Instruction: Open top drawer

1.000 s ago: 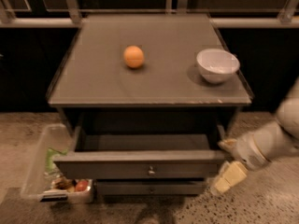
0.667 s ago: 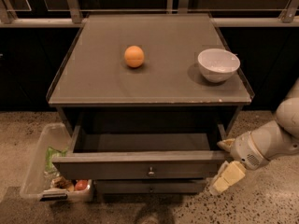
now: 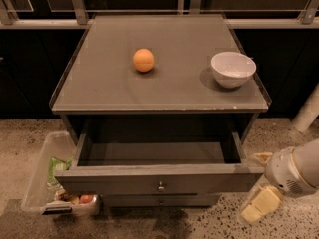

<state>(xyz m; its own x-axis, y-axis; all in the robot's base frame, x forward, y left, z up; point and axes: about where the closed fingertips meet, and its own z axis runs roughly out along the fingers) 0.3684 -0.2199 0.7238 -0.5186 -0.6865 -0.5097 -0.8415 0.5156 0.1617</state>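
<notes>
The top drawer (image 3: 119, 181) of the grey cabinet stands pulled out, and its inside shows bare. Its flat grey front carries a small round metal knob (image 3: 161, 186) at centre. My gripper (image 3: 259, 183) is low at the right, just off the drawer's front right corner, with the white wrist behind it. Its cream fingers (image 3: 261, 205) are spread apart, one above and one below, and hold nothing.
An orange (image 3: 143, 59) and a white bowl (image 3: 233, 68) sit on the cabinet top (image 3: 164, 91). A narrower drawer (image 3: 189, 200) shows below the open one. A clear plastic bin (image 3: 42, 176) with food items stands on the speckled floor at the left. A white part of my arm shows at the right.
My gripper has moved right and up, away from the drawer's right corner. The drawer is pulled out slightly further than before.
</notes>
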